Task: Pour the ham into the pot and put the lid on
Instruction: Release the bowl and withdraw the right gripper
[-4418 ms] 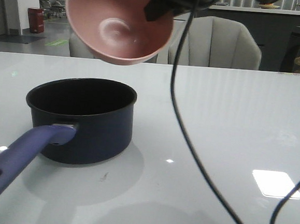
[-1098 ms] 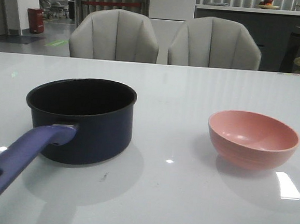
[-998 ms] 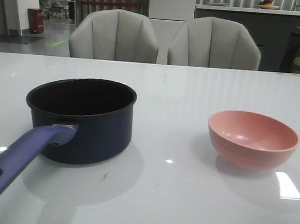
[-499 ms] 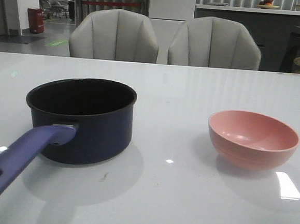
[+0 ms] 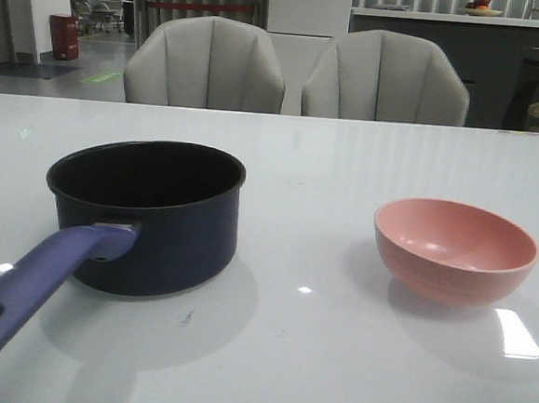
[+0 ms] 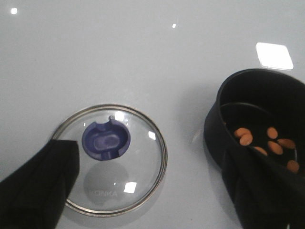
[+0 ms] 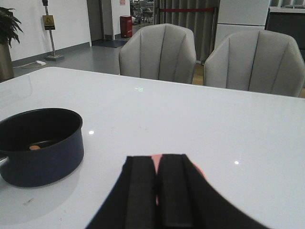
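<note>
Two grey chairs (image 5: 206,64) stand behind the white table (image 5: 332,356), and a pink bowl (image 5: 454,250) sits upright on the table's right side, well apart from the pot (image 5: 147,215). Nothing lies between bowl and pot. The pot stands on the left half of the table, its purple-blue handle (image 5: 29,290) pointing toward the near left corner. The left wrist view shows the ham (image 6: 269,145) as a scatter of small orange pieces on the pot's black floor. The lid (image 6: 112,160) lies flat on the table beside the pot, not touching it, knob (image 6: 106,141) up; in the front view only a sliver of its metal rim shows at the left edge.

The left end effector (image 6: 152,200) hangs above the lid with its fingers (image 6: 38,186) spread wide, one over the lid's rim and the other over the pot's side, gripping nothing. The right end effector (image 7: 157,186) has its two pads pressed together and empty, with the pink bowl just beyond them.
</note>
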